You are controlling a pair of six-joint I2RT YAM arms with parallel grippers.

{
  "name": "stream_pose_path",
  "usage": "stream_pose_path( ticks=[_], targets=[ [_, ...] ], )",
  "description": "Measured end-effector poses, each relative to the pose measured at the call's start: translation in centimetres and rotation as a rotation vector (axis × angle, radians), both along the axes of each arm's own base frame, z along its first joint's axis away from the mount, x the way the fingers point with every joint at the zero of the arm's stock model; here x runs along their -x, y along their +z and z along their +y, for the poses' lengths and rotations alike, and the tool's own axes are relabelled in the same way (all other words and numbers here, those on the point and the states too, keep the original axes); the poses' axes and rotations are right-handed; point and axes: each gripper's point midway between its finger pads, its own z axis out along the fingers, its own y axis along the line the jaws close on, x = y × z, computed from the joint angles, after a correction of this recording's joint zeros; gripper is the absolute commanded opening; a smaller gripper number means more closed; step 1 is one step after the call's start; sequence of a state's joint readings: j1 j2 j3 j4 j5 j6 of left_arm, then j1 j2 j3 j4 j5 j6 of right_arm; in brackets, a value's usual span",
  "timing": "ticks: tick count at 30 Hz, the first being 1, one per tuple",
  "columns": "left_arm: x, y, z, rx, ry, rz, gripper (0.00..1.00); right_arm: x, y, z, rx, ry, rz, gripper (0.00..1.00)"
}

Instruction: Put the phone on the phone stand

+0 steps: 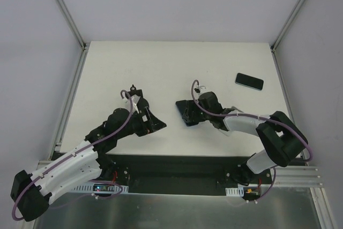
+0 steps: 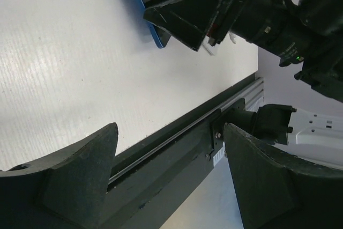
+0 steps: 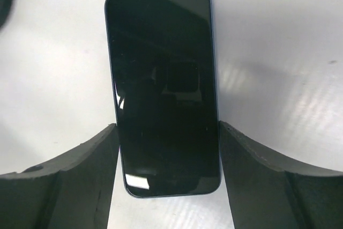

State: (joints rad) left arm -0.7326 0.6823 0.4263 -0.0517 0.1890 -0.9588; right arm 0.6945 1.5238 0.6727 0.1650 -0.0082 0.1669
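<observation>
The phone [image 3: 163,89], dark-screened with a blue rim, is held by my right gripper just off the white table, screen up. My right gripper [image 3: 168,127] straddles its lower end, and both fingers touch its long edges. In the top view the right gripper [image 1: 188,113] covers most of the phone [image 1: 183,109] at mid-table. My left gripper [image 1: 151,126] is open and empty, a little left of the phone. In the left wrist view the left gripper [image 2: 170,130] faces the phone's blue edge [image 2: 155,31]. A flat dark rectangle [image 1: 249,81] lies at the back right; I cannot tell whether it is the stand.
The white table [image 1: 161,73] is bounded by grey walls with metal rails on the left [image 1: 69,100] and right [image 1: 286,95]. A black base rail [image 2: 177,148] runs along the near edge by the arm mounts.
</observation>
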Motion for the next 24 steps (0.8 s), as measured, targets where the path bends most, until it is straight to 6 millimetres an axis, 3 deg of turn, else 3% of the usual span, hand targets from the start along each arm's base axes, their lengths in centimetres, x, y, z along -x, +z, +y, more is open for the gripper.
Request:
stream_pose_path(
  ticks=[6, 12, 16, 24],
  targets=[
    [-1.0, -2.5, -0.2, -0.004, 0.113, 0.130, 0.79, 1.0, 0.8, 2.4, -0.245, 0.006, 0.031, 0.01],
    [-0.8, -8.5, -0.8, -0.130, 0.227, 0.341, 0.91, 2.5, 1.1, 3.7, -0.370, 0.036, 0.076, 0.01],
    [-1.4, -10.8, -0.5, -0.183, 0.320, 0.411, 0.93, 3.4, 1.1, 3.8, -0.414, 0.049, 0.091, 0.01],
    [-4.1, -10.0, -2.4, -0.154, 0.370, 0.370, 0.99, 6.3, 1.1, 4.1, -0.435, 0.103, 0.105, 0.01]
  ],
)
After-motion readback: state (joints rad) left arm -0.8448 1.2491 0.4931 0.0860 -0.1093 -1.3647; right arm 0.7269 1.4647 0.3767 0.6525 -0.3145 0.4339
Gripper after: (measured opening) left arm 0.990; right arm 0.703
